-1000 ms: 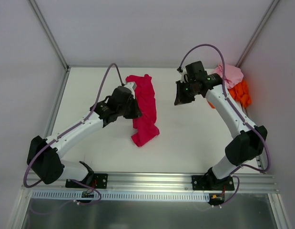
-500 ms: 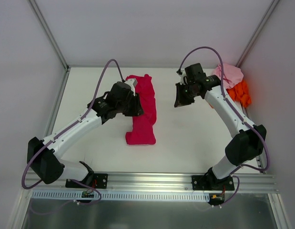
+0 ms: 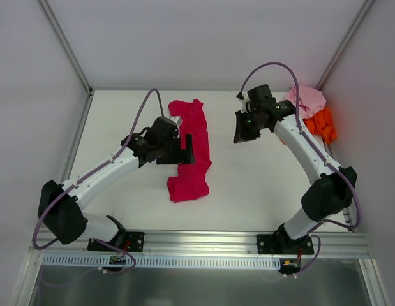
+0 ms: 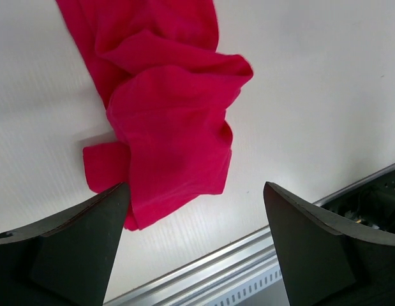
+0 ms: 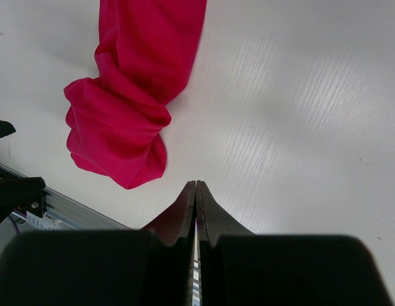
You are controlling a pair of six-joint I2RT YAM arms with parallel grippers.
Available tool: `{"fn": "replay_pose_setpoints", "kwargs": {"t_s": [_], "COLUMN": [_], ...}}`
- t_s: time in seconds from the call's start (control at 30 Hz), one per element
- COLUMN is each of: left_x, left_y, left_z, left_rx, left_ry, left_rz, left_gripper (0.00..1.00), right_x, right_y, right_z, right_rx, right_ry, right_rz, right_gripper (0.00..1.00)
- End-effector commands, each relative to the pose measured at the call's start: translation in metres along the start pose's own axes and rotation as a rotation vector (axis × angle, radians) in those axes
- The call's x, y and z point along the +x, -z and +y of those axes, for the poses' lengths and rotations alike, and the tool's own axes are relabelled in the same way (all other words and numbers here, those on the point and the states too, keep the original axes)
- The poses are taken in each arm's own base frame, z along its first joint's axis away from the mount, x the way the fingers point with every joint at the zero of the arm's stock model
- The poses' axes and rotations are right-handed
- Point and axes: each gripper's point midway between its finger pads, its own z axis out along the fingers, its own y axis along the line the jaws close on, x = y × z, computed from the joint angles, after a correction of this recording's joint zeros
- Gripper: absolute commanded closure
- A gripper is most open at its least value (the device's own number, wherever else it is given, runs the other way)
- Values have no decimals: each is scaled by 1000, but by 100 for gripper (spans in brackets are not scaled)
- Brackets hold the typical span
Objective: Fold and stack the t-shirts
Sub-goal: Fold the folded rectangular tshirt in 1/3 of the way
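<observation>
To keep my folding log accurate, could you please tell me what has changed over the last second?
The left gripper has opened and let go of the crimson t-shirt. The shirt's near end, bunched before, has settled and spread flatter on the table. The right gripper stays shut in place; the pale pink t-shirt and orange t-shirt remain heaped in the far right corner.

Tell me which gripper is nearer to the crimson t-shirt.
Left. The left gripper hangs open directly above the crimson t-shirt; the right gripper, shut, is off to its right, apart from it.
</observation>
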Motion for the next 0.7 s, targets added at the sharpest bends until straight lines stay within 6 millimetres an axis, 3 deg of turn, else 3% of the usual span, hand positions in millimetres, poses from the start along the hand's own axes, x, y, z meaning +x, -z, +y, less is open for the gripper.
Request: {"fn": "replay_pose_setpoints", "kwargs": {"t_s": [0.0,0.23,0.5,0.67], "left_x": [26,58,79,103], "left_y": [-15,-53,-46,-47], "left_z": [13,34,51,58], "left_rx": [-65,-134,-188,-175], "left_ry": [14,-13,50,114], "left_rz": [116,266,282,313], "left_gripper": [12,11,7,8], "right_x": [-13,-18,-20,-19], "right_y": [14,22,28,28], "right_z": [8,7,4,7], "right_rx": [-18,-2,23,4], "right_ry": [24,35,45,36], "right_rz": [-58,-79,-86,-78], "right_gripper": [99,99,99,99]}}
